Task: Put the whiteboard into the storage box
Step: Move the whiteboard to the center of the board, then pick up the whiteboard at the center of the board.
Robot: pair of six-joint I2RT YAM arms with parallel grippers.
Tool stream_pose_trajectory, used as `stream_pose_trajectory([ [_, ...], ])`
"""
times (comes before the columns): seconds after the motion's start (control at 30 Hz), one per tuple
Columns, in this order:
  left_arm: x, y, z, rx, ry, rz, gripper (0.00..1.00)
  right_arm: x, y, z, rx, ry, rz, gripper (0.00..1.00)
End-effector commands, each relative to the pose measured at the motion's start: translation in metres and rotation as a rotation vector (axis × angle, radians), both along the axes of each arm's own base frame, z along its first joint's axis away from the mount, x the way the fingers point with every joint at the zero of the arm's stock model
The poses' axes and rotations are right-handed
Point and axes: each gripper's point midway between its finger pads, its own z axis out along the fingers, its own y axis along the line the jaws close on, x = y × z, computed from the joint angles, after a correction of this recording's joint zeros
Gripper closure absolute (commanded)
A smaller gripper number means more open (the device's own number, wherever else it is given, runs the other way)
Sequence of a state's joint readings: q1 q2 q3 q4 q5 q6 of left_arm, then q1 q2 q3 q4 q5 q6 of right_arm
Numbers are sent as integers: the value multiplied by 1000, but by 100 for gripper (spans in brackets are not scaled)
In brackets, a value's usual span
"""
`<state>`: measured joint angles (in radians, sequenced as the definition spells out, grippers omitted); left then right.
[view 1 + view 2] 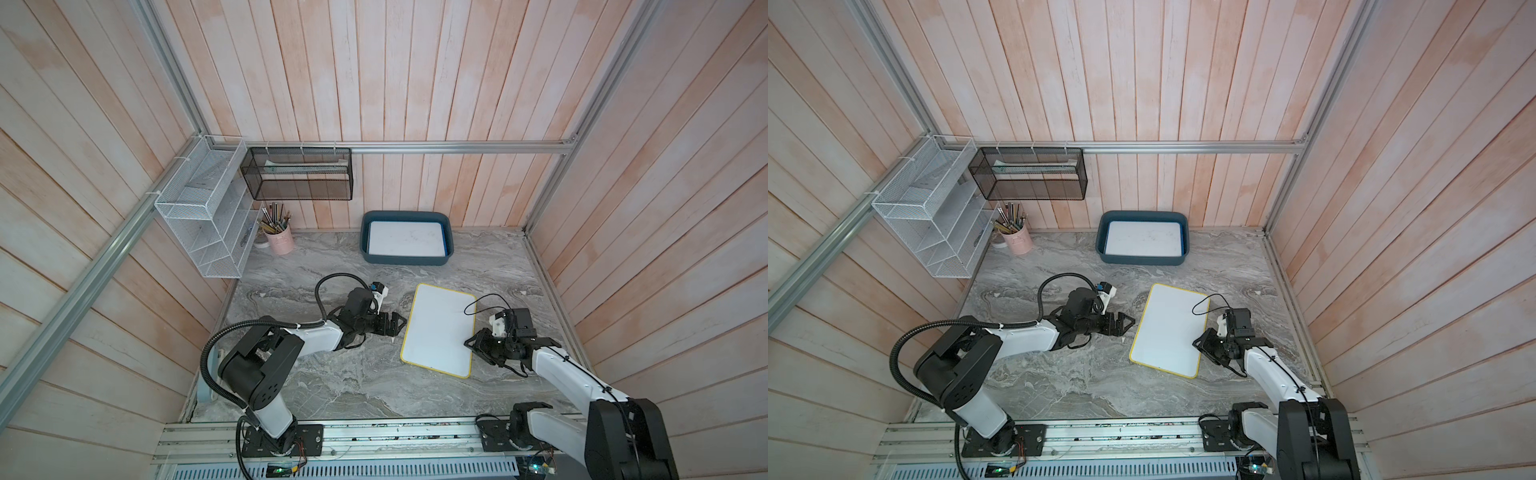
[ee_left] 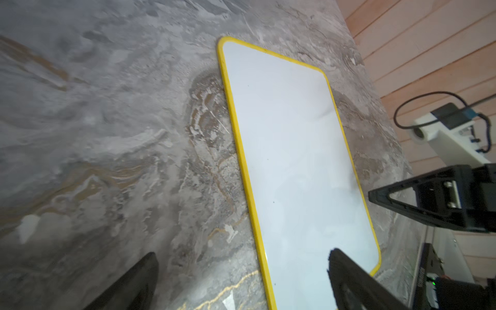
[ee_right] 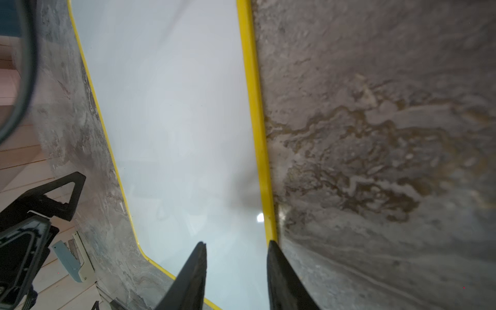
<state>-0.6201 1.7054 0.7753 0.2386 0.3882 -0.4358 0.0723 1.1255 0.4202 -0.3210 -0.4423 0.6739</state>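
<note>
Right pincer (image 3: 236, 243) part-open, astride the yellow-framed whiteboard's (image 1: 438, 328) right-hand edge, nothing gripped. Left pincer (image 2: 243, 253) wide open at the opposite edge. Board flat on the bench (image 1: 332, 386), mid-frame, well below the storage box (image 1: 405, 261). Step, likely: grasping. Next: pinch the edge, lift, carry up-frame.

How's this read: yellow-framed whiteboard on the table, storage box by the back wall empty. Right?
One error: the storage box isn't empty. A top view shows a blue-edged whiteboard lying in it. The yellow-framed whiteboard is on the table, as stated.
</note>
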Motion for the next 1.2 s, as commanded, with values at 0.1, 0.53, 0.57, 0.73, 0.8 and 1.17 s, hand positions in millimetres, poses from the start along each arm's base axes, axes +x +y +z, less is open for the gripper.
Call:
stream_pose_trajectory([
  [0.1,-14,-25,1,-78,91,-151,0,4,-9,-17,-53,27,28,61],
  [0.53,-4,-31,-28,-62,164,-119,0,26,-15,-34,-41,17,23,61],
  [0.57,-4,-33,-30,-66,171,-125,0,28,-12,-35,-23,17,31,61],
  [0.73,-6,-30,-44,-35,205,-113,0,35,9,-30,109,-16,74,61],
  [0.8,-8,-28,-47,-32,214,-107,0,39,17,-21,159,-43,87,61],
  [1.17,-12,-25,-58,-39,240,-64,0,65,69,16,321,-128,196,61],
])
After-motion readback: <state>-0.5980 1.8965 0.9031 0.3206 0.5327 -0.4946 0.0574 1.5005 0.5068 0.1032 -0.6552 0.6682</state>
